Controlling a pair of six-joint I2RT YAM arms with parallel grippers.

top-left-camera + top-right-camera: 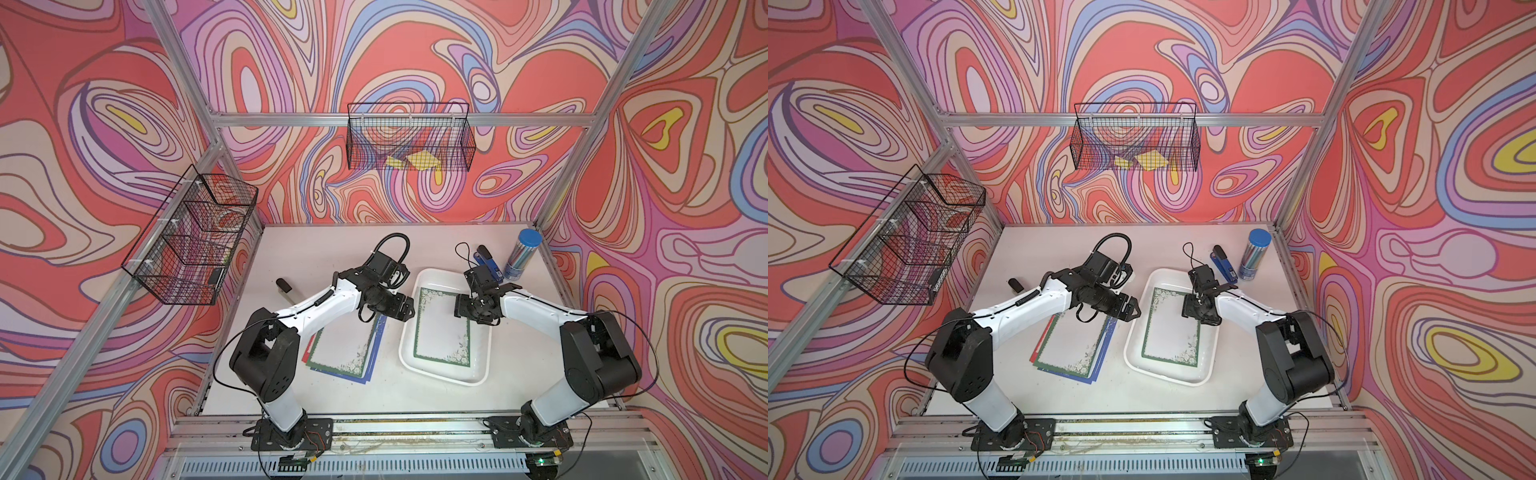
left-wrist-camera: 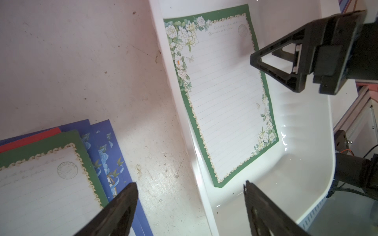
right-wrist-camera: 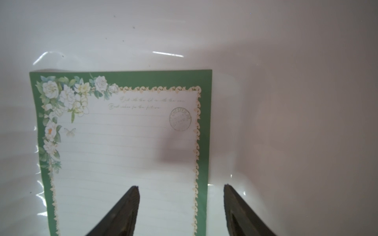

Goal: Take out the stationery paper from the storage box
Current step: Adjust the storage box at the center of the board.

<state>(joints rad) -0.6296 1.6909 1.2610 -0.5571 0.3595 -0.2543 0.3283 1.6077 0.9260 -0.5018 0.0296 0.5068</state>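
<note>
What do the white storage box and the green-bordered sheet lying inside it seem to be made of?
Storage box: probably moulded plastic with a glossy finish, judging by the bright glints on its smooth, rounded walls.
Green-bordered sheet: thin paper, matte. It has printed lines and flowers, slightly wavy edges and no glare.

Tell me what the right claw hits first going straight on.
Likely the green-bordered sheet lying in the storage box: the open right claw straddles its side edge, pointing down at it. Depth is unclear.

The storage box [image 2: 296, 163] is glossy, smooth white plastic, the stationery paper [image 3: 122, 153] matt, the table [image 2: 81, 61] scuffed and speckled.
</note>
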